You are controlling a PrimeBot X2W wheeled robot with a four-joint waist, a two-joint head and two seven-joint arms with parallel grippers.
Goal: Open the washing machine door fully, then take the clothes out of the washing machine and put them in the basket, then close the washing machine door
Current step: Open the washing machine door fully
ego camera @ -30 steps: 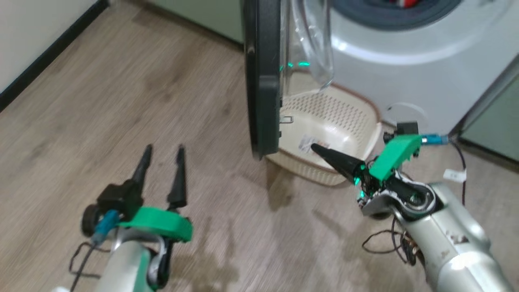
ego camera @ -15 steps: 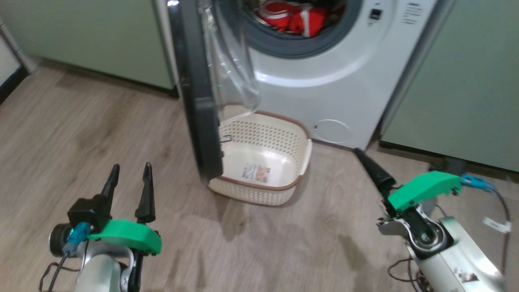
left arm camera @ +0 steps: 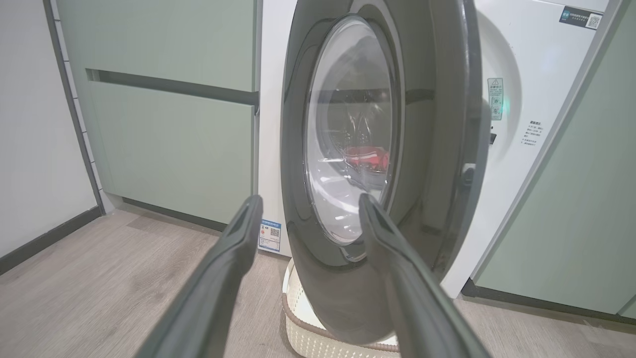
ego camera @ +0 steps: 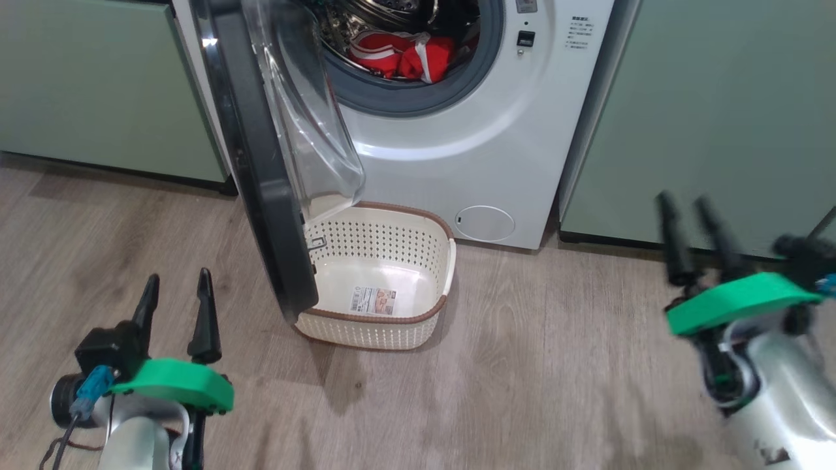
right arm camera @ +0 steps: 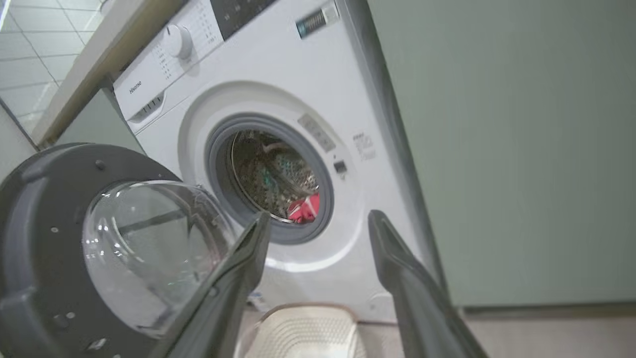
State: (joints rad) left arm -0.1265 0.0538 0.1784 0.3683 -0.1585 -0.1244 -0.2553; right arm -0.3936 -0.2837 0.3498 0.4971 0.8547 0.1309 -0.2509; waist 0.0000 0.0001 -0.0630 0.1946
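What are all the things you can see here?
washing machine: one, white, between the cabinets.
washing machine door: one, black rim, clear window, open above the basket.
clothes: a heap, red and white, inside the washing machine.
basket: one, cream with brown rim, on the floor under the door.
sticker: one, white, on the basket's bottom.
cabinets: two blocks, pale green, flanking the washing machine.
floor: grey-brown wood-look.
left gripper: one, dark fingers, open, lower left.
right gripper: one, dark fingers, open, lower right.
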